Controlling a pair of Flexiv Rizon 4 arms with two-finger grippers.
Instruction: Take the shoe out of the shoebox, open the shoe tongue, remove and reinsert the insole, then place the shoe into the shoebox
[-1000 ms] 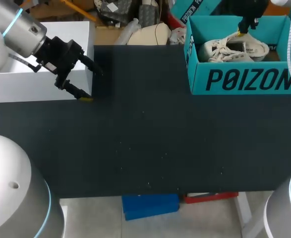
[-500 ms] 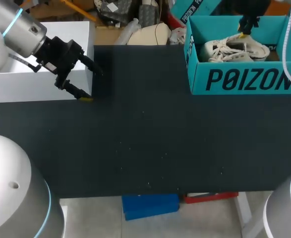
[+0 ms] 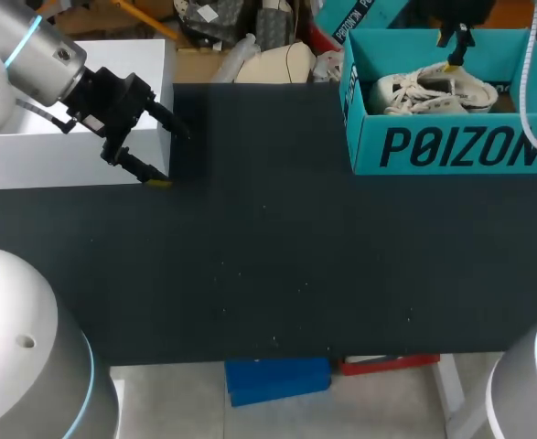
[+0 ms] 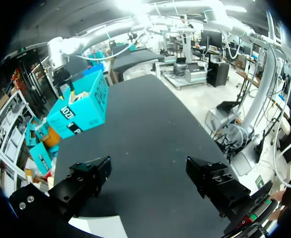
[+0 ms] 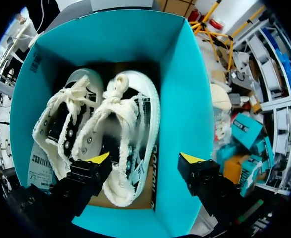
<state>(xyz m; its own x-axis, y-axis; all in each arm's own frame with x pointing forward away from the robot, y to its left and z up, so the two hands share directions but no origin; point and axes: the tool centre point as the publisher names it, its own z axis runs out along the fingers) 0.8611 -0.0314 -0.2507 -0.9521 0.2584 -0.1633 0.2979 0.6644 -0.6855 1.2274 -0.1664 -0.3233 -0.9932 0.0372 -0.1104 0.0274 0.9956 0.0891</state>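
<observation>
A teal shoebox (image 3: 451,146) (image 4: 81,111) stands open at the table's back right corner, and it is also seen far ahead of my left gripper. Two white lace-up shoes (image 5: 118,134) lie side by side in it, soles down; they show over the box wall as well (image 3: 437,90). My right gripper (image 5: 145,159) hangs open just above the shoe nearer the box's side wall, yellow tips apart, nothing between them. It sits over the box's back part (image 3: 455,50). My left gripper (image 3: 166,152) is open and empty at the table's far left (image 4: 147,176).
A white block (image 3: 67,137) stands at the back left, with my left gripper over its corner. The black tabletop (image 3: 268,256) stretches between the block and the shoebox.
My right gripper has opened and stands a little higher over the box. The shoe still rests in the box. My left arm has not moved.
</observation>
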